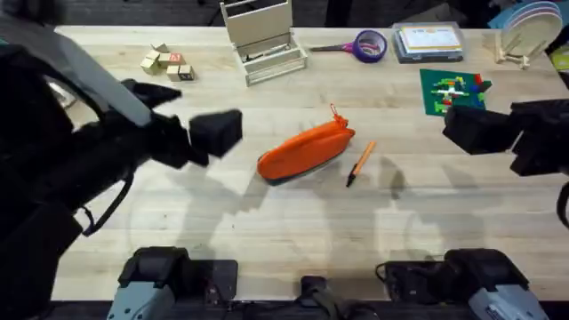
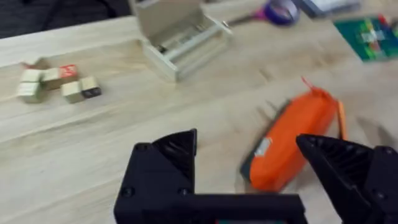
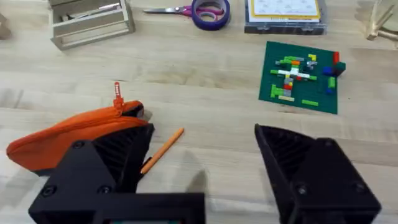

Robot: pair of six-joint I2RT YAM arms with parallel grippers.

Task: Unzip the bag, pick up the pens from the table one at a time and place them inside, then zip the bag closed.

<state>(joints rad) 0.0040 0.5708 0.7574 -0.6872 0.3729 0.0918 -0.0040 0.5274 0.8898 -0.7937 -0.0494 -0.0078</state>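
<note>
Nothing started yet: both my grippers hang open, empty, above the table (image 1: 267,222).

My left gripper (image 2: 249,162) gapes left of the bag (image 1: 307,151), which lies mid-table, apparently zipped; one pen (image 1: 360,164) rests just beside it, and my right gripper (image 3: 199,162) hovers wide open beyond. Unzipping, loading and closing all remain.

The right gripper's (image 3: 199,168) finger hides part of the bag (image 3: 68,140); the pen's (image 3: 163,149) tip is hidden too.
</note>
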